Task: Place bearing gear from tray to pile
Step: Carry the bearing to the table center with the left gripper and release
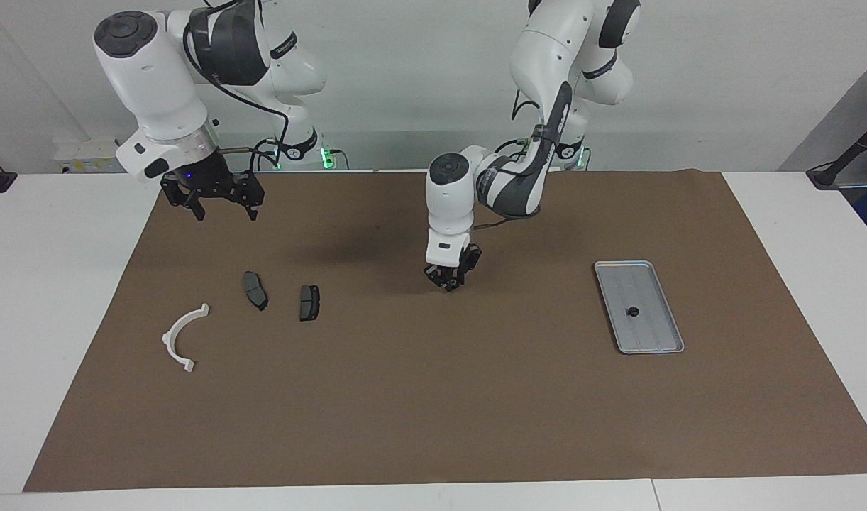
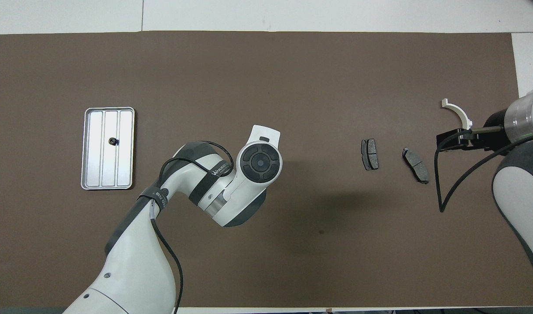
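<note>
1. Brown paper mat [image 1: 433, 397] covers the white worktop [image 1: 64, 284], and everything you need sits on it.
2. Your flat silver-grey ribbed metal tray [image 1: 671, 342] lies toward the left arm's end. One small dark round part [image 1: 633, 311], seemingly the bearing gear, rests on its floor.
3. Your pile lies toward the right arm's end: a white half-ring plastic bracket [image 1: 181, 337] and two dark grey brake-pad-shaped pieces [image 1: 255, 289] [image 1: 309, 302].
4. Your left gripper [image 1: 449, 282] hangs low over the bare middle of the mat, between tray and pile. It is partly closed, but you cannot tell whether it carries anything.
5. Your right gripper [image 1: 221, 206] waits with jaws wide and empty high over the mat, above the pile's end.
6. Judged from this, you are in the carry step, if the left gripper has a gear.
7. Next, lower right here over the bare middle of the mat, then release. If nothing is held, go back for the part in the tray.
</note>
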You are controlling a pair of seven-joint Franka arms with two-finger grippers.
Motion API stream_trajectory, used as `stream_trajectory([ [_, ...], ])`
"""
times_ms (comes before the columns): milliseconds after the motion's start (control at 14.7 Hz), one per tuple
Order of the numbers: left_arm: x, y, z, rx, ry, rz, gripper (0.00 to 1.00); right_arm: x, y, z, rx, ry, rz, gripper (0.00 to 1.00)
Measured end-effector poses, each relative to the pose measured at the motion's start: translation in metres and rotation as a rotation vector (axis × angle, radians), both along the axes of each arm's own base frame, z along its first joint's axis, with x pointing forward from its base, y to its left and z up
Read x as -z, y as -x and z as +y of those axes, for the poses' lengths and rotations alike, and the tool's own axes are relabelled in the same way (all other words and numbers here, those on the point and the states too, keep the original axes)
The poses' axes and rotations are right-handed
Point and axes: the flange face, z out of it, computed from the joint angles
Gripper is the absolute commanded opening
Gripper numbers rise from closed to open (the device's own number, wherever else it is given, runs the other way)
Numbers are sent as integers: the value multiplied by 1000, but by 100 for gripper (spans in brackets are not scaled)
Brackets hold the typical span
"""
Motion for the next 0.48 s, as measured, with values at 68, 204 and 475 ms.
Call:
stream_trajectory([
  [68, 1, 1, 1, 1, 0, 0, 0, 1, 0, 0, 0, 0, -1, 100],
  [204, 1, 2, 2, 1, 4, -5, 47, 2, 0, 0, 0, 0, -2, 100],
  [475, 2, -1, 7, -3, 0, -5, 100, 4, 0, 2, -3, 0, 2, 100],
])
